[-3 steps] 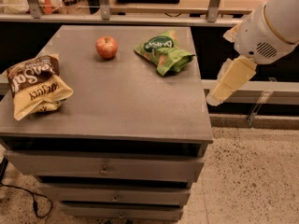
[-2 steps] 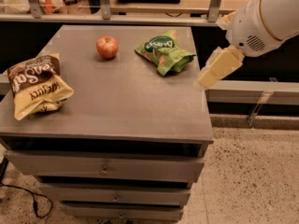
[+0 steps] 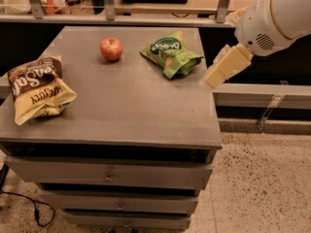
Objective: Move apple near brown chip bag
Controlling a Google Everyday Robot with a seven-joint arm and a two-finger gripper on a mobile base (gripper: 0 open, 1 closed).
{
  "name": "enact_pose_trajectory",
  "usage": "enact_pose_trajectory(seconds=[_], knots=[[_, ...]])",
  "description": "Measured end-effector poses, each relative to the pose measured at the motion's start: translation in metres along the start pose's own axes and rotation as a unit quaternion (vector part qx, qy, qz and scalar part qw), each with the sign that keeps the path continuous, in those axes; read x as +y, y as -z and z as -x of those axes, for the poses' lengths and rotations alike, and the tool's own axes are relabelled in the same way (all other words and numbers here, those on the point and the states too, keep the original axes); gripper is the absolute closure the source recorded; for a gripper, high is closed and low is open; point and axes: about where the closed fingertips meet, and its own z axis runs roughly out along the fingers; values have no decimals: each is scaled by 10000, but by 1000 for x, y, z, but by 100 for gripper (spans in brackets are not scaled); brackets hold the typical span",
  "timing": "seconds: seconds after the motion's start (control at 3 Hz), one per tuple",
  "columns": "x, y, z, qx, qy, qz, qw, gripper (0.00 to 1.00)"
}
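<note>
- The pale yellow two-finger end effector [image 3: 214, 77] is seen off the right edge of the grey cabinet-top surface [image 3: 131, 110], hung above the edge and angled down toward it. Nothing is held. It is spread wide.
- The small round red apple [image 3: 111, 48] is found at the back of the surface, well apart from the end effector, toward the view's left of it and slightly further back.
- The crinkled green chip bag [image 3: 170, 55] is placed between the end effector and the apple, just beside the end effector's tip. A direct path is judged blocked low down, so an approach over the bag is likely needed.
- The apple is round, so no long axis needs to be matched.
- The crinkled brown and tan chip bag with white lettering [image 3: 37, 88] is found far from the end effector, at the view's left edge of the surface, beyond the apple and nearer the camera.
- Apple and brown bag are well apart. The grasp is judged not yet begun.
</note>
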Motion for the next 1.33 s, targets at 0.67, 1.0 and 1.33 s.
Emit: enact_pose_trajectory(seconds=[0.67,1.0,1.33], knots=[[17,-59,36,-190,7,460,9988,0],[25,-105,69,-341,56,711,9969,0],[23,-148,104,-562,108,858,9947,0]])
